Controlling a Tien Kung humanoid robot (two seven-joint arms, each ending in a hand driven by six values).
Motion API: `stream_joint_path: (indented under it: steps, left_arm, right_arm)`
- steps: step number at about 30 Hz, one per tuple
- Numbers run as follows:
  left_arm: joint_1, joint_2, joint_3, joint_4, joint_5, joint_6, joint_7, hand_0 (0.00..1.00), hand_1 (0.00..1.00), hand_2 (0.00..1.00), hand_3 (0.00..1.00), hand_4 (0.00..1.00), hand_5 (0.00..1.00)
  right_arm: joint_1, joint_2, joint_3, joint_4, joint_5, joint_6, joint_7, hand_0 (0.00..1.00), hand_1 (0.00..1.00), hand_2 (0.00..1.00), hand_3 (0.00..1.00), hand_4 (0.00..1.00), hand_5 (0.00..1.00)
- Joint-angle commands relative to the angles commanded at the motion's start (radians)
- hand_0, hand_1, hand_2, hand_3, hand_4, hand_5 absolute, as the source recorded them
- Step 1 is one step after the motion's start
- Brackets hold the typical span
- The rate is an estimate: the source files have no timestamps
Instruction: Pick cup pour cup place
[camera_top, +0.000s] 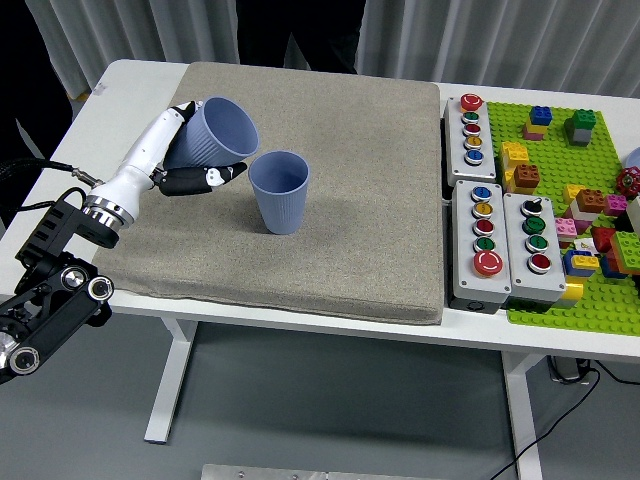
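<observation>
- Left robot hand (195, 165) grips the lifted cup (215, 133), tilted toward the standing cup (280, 190) near the mat's middle.
- Pick done; pour beginning, placing remains.

Cup in my left hand (190, 165): the held cup (215, 133) has plain ribbed blue walls, no print I can read.
Standing cup (280, 190): no lettering or mark.
Button boxes (497, 245): coloured buttons only; any captions are too small for me to read.
Brick baseplate (560, 215): no legible text or numbers.
</observation>
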Motion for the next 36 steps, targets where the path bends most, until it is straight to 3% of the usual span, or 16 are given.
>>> stream_joint_path:
  steps: [26, 36]
  left_arm:
    - [-0.080, 0.030, 0.066, -0.014, 0.437, -0.081, 0.117, 0.465, 0.443, 0.445, 0.453, 0.739, 0.178]
    - [-0.082, 0.033, 0.082, -0.017, 0.522, -0.077, 0.135, 0.466, 0.439, 0.445, 0.453, 0.737, 0.180]
  right_arm:
    - [0.007, -0.004, 0.004, 0.000, -0.003, -0.001, 0.000, 0.674, 0.637, 0.567, 0.573, 0.002, 0.162]
    - [0.003, -0.002, 0.007, 0.000, -0.008, 0.000, -0.001, 0.674, 0.637, 0.566, 0.572, 0.002, 0.164]
